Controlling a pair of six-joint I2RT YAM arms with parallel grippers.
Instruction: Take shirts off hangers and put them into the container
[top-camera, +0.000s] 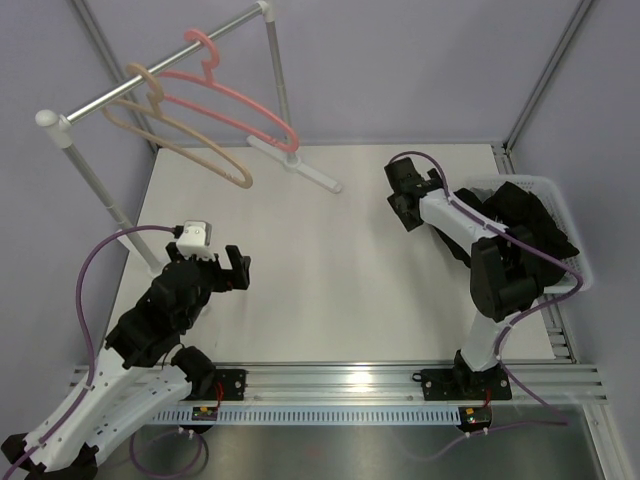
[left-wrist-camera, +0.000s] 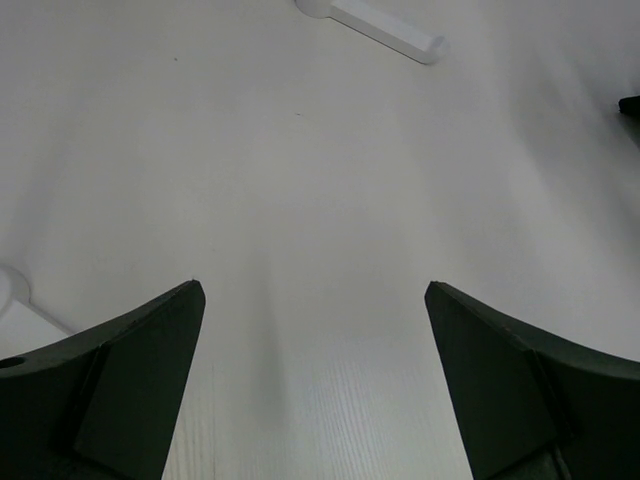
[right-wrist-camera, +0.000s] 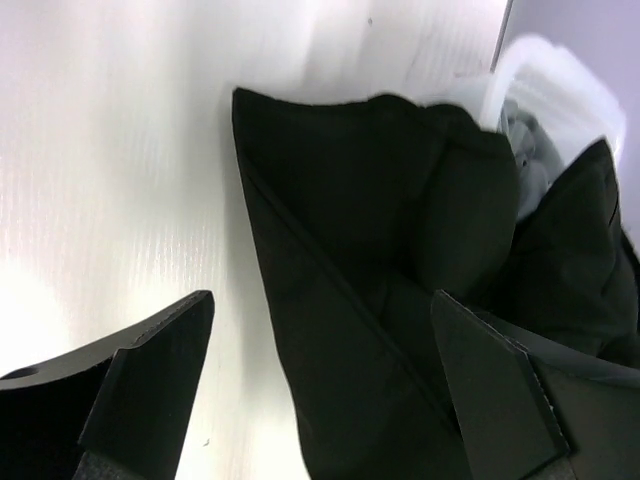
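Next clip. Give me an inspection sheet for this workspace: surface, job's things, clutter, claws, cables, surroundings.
Surface: white table, no marks seen.
Job's things: black shirt spills over the rim of the basket onto the table; grey shirt inside the basket; pink hanger and beige hanger hang bare on the rail.
Clutter: nothing seen.
Claws: left claw open over bare table; right claw open above the black shirt, gripping nothing.
Cables: purple cables loop along both arms; no snag seen.
Surroundings: plain walls, metal frame post.
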